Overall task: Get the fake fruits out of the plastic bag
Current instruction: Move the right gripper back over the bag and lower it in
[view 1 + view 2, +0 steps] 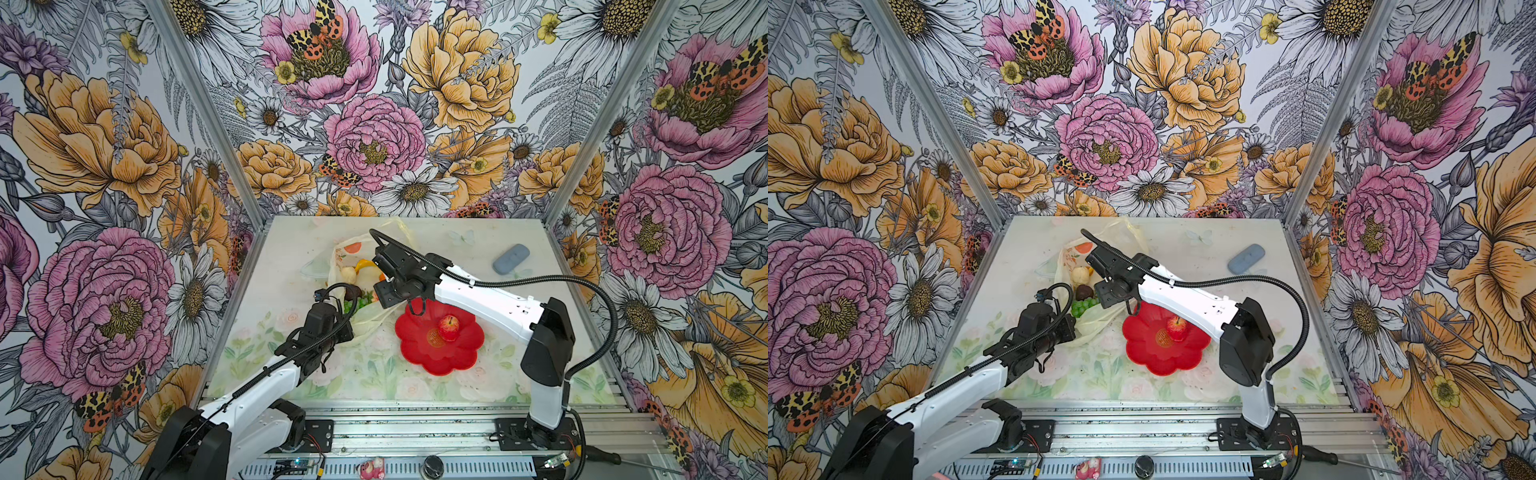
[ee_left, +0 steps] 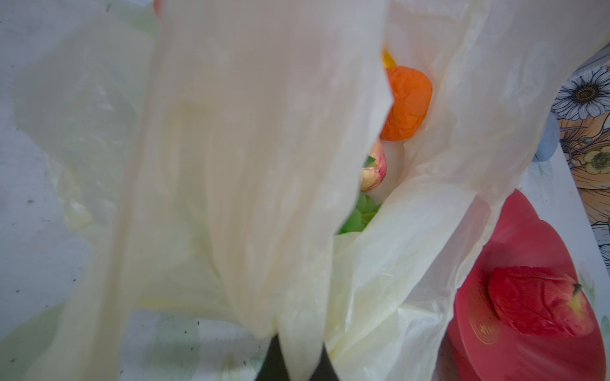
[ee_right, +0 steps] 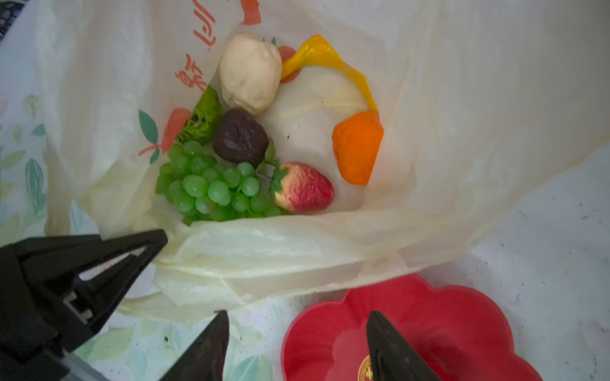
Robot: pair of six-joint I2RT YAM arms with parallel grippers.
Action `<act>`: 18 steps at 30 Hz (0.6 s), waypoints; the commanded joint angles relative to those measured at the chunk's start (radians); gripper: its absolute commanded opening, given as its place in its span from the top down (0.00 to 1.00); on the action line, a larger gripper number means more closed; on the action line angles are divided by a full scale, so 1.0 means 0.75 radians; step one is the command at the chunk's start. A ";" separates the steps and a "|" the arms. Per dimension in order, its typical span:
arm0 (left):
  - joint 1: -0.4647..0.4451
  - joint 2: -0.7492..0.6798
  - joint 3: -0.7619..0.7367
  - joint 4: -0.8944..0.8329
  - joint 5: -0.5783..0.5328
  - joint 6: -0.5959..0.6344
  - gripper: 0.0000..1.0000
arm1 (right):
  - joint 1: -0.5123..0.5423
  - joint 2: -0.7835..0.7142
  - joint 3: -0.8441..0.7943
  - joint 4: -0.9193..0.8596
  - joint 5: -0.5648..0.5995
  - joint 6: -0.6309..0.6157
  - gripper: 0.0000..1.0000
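The bag (image 3: 429,165) lies open on the table (image 1: 457,249). The fruits (image 3: 241,137) sit inside it, just past the right gripper (image 3: 297,316). Its jaws are apart and hold nothing. The bag's crumpled edge lies between them and the fruits. The right arm (image 1: 478,295) reaches over the red plate (image 3: 462,313) to the bag. The left gripper (image 3: 142,250) is pinched on the bag's near edge. Inside are grapes (image 3: 211,188), an orange (image 3: 358,148), a strawberry (image 3: 305,188) and a banana (image 3: 326,56). An apple (image 1: 448,327) sits on the plate.

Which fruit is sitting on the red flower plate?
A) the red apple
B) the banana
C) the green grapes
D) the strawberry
A: only the red apple rests on the red flower plate.
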State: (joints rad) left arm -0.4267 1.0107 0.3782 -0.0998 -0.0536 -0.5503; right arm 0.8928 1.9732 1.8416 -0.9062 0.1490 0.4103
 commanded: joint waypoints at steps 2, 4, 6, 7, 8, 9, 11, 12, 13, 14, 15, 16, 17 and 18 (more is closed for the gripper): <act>0.015 -0.004 -0.002 0.032 0.033 0.002 1.00 | -0.017 0.183 0.154 0.086 0.014 -0.122 0.33; 0.016 -0.012 -0.004 0.034 0.037 0.002 1.00 | -0.047 0.254 0.214 0.083 -0.013 -0.140 0.33; 0.015 -0.016 -0.005 0.036 0.037 0.007 1.00 | -0.092 0.319 0.267 0.085 -0.035 -0.143 0.33; 0.017 -0.020 -0.006 0.035 0.037 0.006 1.00 | -0.107 0.348 0.293 0.085 -0.053 -0.152 0.33; 0.015 -0.020 -0.007 0.037 0.037 0.006 1.00 | -0.120 0.382 0.321 0.086 -0.067 -0.167 0.33; 0.015 -0.019 -0.007 0.040 0.038 0.006 1.00 | -0.126 0.414 0.357 0.086 -0.067 -0.182 0.33; 0.015 -0.018 -0.005 0.038 0.039 0.009 1.00 | -0.126 0.471 0.420 0.081 -0.052 -0.212 0.33; 0.015 -0.017 -0.003 0.038 0.041 0.009 1.00 | -0.125 0.491 0.447 0.083 -0.053 -0.217 0.33; 0.015 -0.016 -0.003 0.038 0.043 0.010 1.00 | -0.127 0.514 0.472 0.082 -0.053 -0.222 0.32; 0.015 -0.016 -0.003 0.039 0.044 0.011 1.00 | -0.125 0.537 0.498 0.080 -0.051 -0.220 0.32; 0.014 -0.016 -0.002 0.039 0.045 0.011 1.00 | -0.162 0.552 0.515 0.079 -0.047 -0.221 0.32; 0.016 -0.014 -0.003 0.038 0.047 0.012 1.00 | -0.172 0.564 0.525 0.080 -0.042 -0.220 0.31; 0.016 -0.011 -0.003 0.040 0.049 0.013 1.00 | -0.179 0.575 0.536 0.079 -0.032 -0.223 0.31; 0.015 -0.007 0.000 0.039 0.050 0.012 1.00 | -0.186 0.588 0.542 0.079 -0.020 -0.229 0.31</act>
State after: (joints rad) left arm -0.4221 1.0096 0.3782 -0.0994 -0.0399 -0.5499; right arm 0.7666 2.3852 2.2055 -0.8547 0.1173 0.2630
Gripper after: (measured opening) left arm 0.047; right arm 0.692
